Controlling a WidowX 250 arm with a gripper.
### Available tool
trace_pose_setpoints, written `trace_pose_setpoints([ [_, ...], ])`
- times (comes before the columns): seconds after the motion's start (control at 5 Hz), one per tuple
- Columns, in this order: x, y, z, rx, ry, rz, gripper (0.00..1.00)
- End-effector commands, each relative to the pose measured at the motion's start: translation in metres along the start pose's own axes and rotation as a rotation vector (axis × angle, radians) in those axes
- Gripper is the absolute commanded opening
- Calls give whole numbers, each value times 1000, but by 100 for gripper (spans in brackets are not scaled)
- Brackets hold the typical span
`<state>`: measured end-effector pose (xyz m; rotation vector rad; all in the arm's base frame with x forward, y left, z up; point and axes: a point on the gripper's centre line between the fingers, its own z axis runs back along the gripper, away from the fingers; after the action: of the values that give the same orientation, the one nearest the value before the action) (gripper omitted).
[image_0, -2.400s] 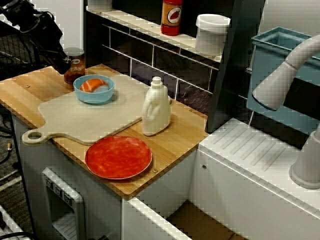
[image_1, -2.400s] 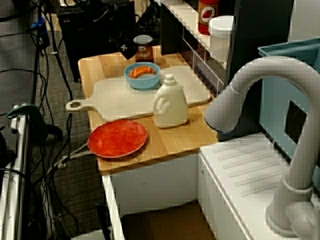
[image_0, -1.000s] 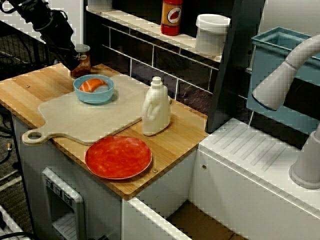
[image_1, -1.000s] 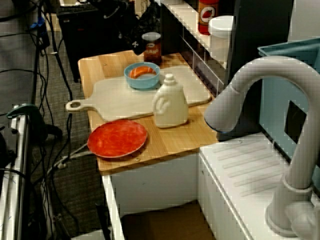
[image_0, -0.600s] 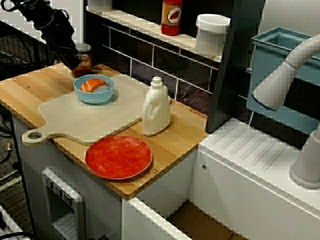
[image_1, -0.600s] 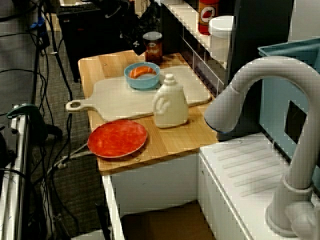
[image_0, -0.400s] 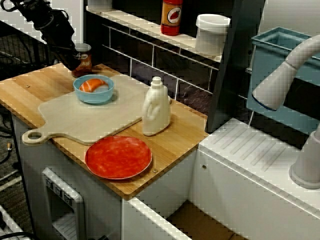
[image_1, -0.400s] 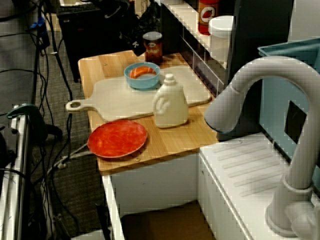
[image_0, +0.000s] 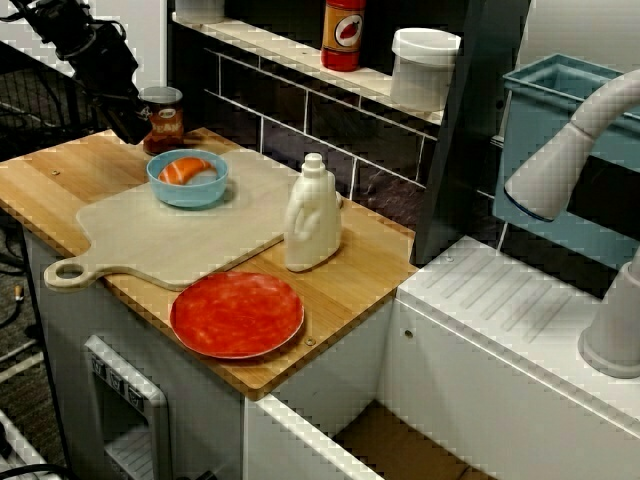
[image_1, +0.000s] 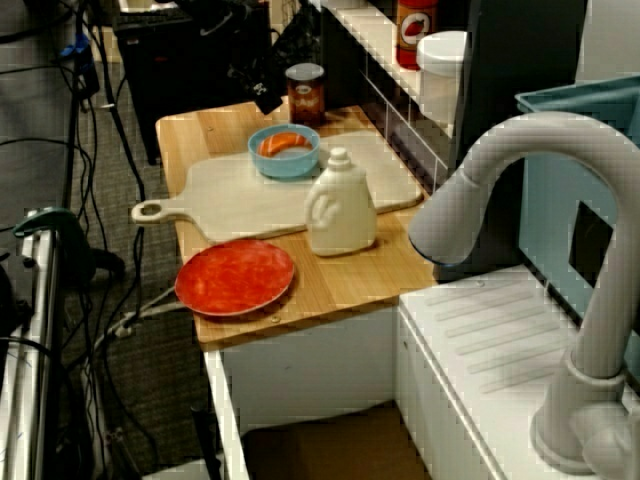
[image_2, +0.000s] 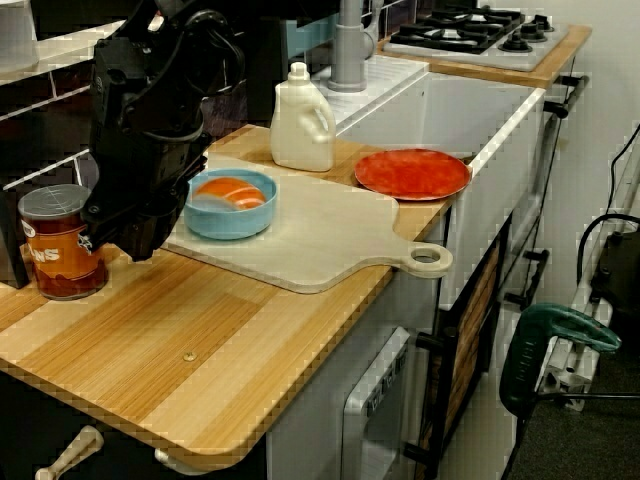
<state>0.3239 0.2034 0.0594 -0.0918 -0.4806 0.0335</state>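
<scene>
A brown jar with a metal lid (image_0: 163, 118) stands upright at the back left of the wooden counter (image_0: 340, 270), by the tiled wall. My black gripper (image_0: 128, 128) hovers just left of it, apart from it, jaws open and empty. In the view from the counter's end, the gripper (image_2: 135, 235) sits between the jar (image_2: 58, 240) and a blue bowl (image_2: 205, 228). The bowl (image_0: 187, 195) holds an orange-and-white piece of food (image_0: 185, 168) and rests on a pale cutting board (image_0: 170, 240). The view from the sink side shows the gripper (image_1: 265, 100) left of the jar (image_1: 305, 92).
A white detergent bottle (image_0: 313, 213) stands at the board's right corner. A red plate (image_0: 237, 314) lies near the front edge. On the shelf behind are a red bottle (image_0: 343, 33) and a white tub (image_0: 425, 68). A grey faucet (image_0: 580, 150) and sink lie right.
The jar has gone from beside the bowl to further back by the wall. The gripper, which was on the jar, has let go and drawn back to the left.
</scene>
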Motion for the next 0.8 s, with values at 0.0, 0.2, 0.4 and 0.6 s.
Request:
trace_pose_setpoints([
  [0.0,9,0,39,5,-11,-44,100],
  [0.2,7,-7,43,-22,10,-61,100],
  [0.4,3,-19,48,-52,27,-80,100],
  [0.6,0,-36,51,-75,36,-95,100],
])
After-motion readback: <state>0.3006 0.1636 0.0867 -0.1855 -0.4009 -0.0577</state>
